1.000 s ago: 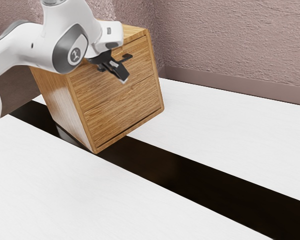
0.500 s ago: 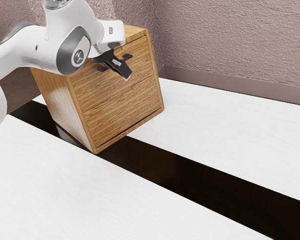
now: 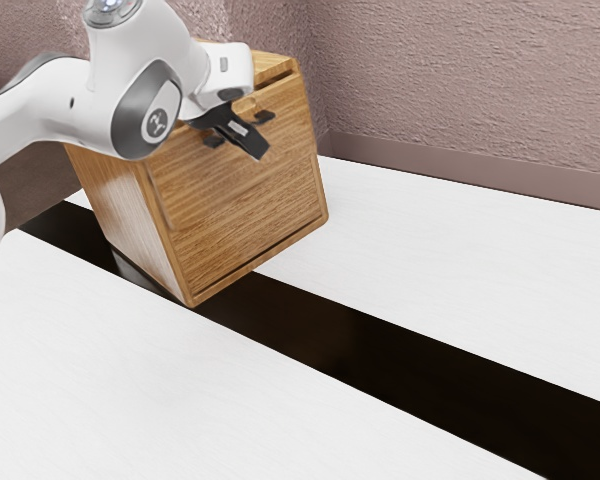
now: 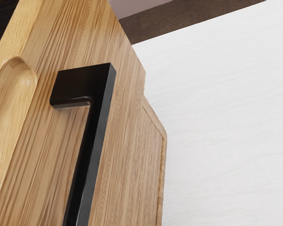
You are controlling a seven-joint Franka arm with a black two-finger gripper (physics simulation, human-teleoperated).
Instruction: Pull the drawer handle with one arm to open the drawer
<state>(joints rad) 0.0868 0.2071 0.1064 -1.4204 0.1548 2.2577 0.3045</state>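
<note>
Item: wooden cabinet [image 3: 230, 210], two drawer fronts on one face, standing across the dark strip [image 3: 380, 360] that runs between the two white slabs of the table [image 3: 460, 250]; its far side and part of its top are covered by the white arm [image 3: 130, 80], which enters from the exterior view's left. Upper drawer [image 3: 285, 125]: front slightly out from the cabinet face in the exterior view, contents hidden behind it; lower drawer front [image 3: 245, 215] shut, contents unseen. Drawer handle [image 4: 92, 150]: long black bar on the upper front, one bracketed end plain in the wrist view, the other end cut off at the picture's edge; in the exterior view its middle is masked by the black gripper [image 3: 242, 135], which sits right at it. Whether the tool is clenched on the bar or merely set against it cannot be told. Surroundings: rough mauve wall [image 3: 460, 70] with darker skirting [image 3: 480, 165] behind the table
</note>
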